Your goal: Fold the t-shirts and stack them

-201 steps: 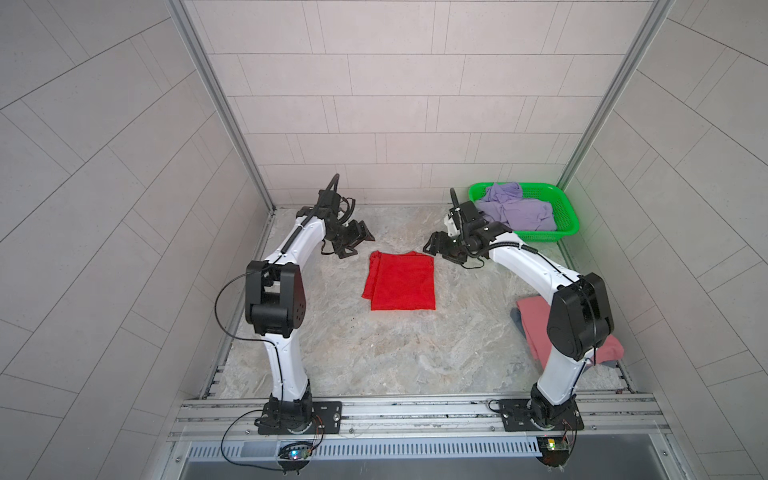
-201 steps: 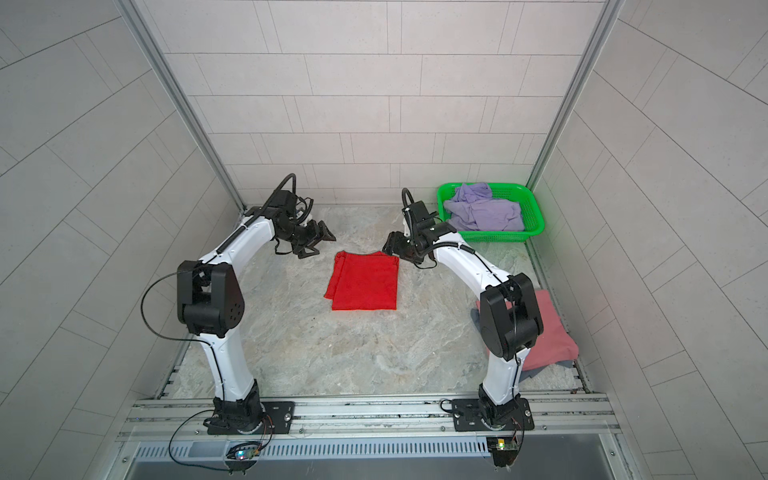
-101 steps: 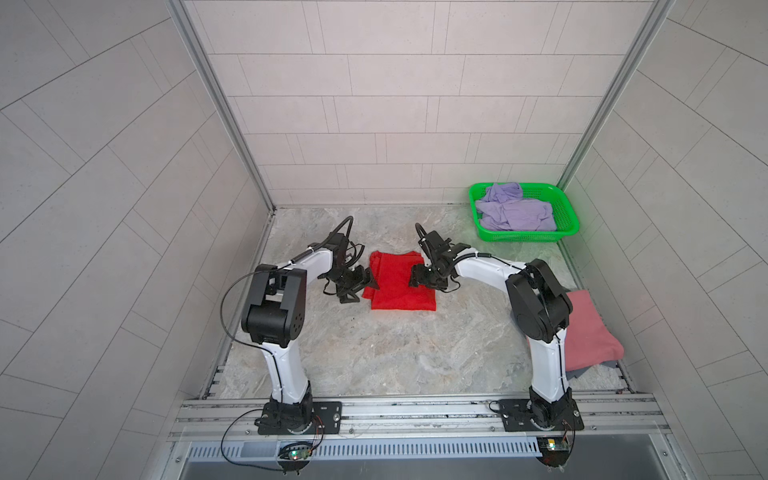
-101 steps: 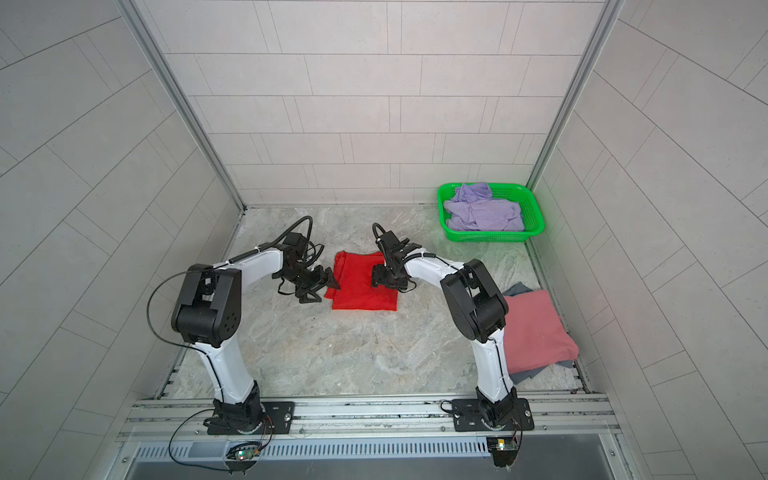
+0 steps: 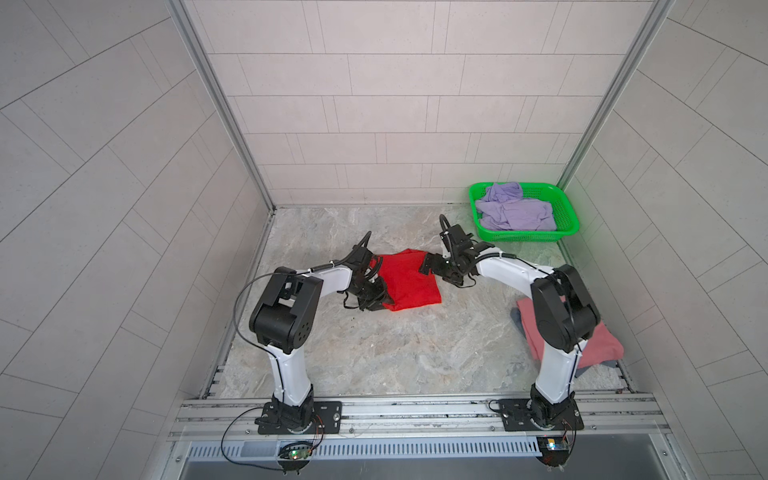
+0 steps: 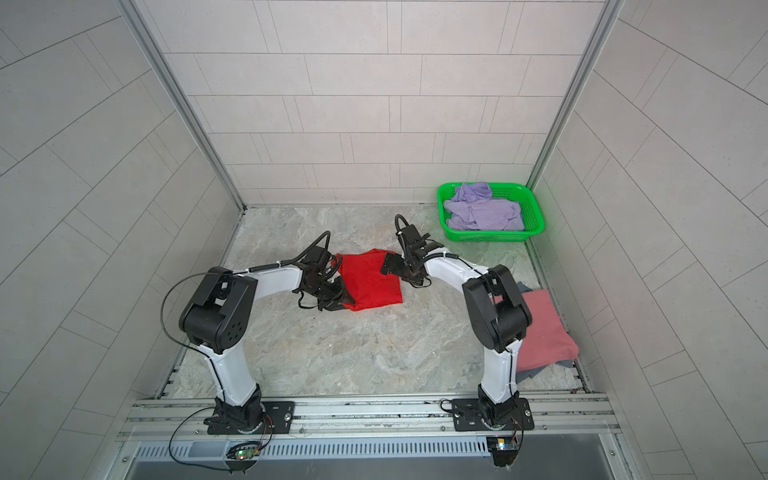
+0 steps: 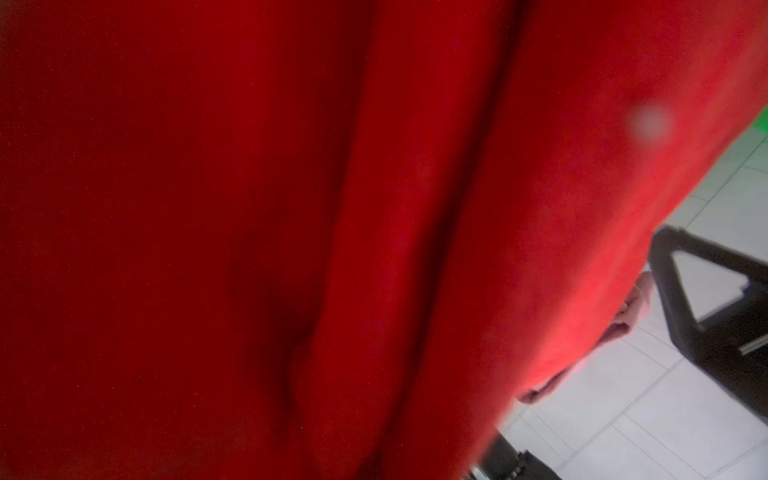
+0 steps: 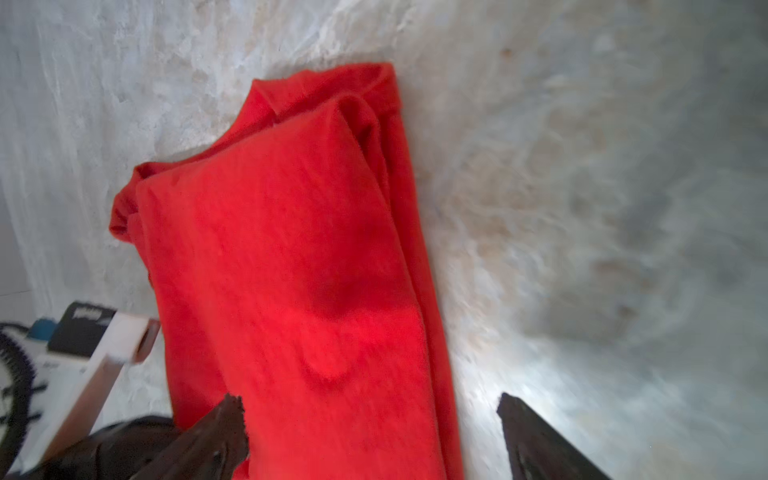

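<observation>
Pale tiled walls (image 5: pixel 374 124) enclose a grey marbled bench (image 5: pixel 374 353); an aluminium rail (image 5: pixel 415 411) runs along its six o'clock edge.

arms (image 5: pixel 291 374): white shells | joints (image 5: pixel 286 311): black | cables (image 5: pixel 442 227): black | base plates (image 5: pixel 328 415): black, screwed

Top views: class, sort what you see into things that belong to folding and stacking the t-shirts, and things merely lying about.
Belongs to the job:
red t-shirt, folded, mid-table
dusty pink t-shirt, lying on top of the grey-blue t-shirt
lavender t-shirt, crumpled in the basket

Just lying about:
green mesh basket
marble tabletop
</observation>
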### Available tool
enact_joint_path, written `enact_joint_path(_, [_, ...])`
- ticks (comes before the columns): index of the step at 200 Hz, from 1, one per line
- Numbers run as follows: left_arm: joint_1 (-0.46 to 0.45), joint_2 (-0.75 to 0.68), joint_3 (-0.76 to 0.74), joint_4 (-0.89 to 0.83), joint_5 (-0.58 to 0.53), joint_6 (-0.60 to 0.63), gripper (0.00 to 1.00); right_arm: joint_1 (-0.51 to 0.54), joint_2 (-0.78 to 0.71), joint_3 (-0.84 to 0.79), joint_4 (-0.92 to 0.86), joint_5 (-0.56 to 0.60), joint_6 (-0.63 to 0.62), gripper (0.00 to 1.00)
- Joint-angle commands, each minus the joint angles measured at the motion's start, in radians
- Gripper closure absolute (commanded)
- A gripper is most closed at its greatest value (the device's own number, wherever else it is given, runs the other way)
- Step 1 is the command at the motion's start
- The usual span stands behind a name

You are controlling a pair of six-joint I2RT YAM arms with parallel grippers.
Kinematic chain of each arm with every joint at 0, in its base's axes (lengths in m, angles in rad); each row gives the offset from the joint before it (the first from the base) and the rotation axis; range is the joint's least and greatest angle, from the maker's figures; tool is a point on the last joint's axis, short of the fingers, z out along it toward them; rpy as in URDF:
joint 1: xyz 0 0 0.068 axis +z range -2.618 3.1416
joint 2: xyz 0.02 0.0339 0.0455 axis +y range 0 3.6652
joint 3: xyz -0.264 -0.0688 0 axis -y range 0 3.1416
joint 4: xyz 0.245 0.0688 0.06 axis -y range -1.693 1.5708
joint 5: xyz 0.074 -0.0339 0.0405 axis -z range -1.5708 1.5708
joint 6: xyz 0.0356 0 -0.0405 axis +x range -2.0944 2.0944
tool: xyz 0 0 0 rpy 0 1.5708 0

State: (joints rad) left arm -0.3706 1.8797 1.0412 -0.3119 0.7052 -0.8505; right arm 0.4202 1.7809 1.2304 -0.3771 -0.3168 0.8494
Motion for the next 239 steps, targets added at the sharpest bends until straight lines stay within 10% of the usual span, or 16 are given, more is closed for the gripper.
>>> enact_joint_path(1, [-0.042,-0.004,0.016,0.13,-0.041,-0.178,0.88,-0.024,-0.169,-0.187,0.108,-0.025,0.204,0.01])
enact_joint_path(68, [-0.154,-0.051,0.044,0.388,-0.089,-0.547,0.93,-0.032,-0.368,-0.633,0.607,-0.065,0.568,0.01])
enact_joint_path(180, [-0.262,-0.09,-0.005,0.568,-0.057,-0.732,0.99,-0.028,-0.072,-0.565,0.986,-0.104,0.729,0.06])
enact_joint_path(212, [-0.283,-0.118,-0.042,0.547,-0.061,-0.722,0.99,-0.029,0.004,-0.54,1.036,-0.114,0.751,0.3])
enact_joint_path(239, [-0.283,-0.15,-0.042,0.45,-0.058,-0.654,0.8,-0.035,0.023,-0.517,0.962,-0.139,0.713,0.89])
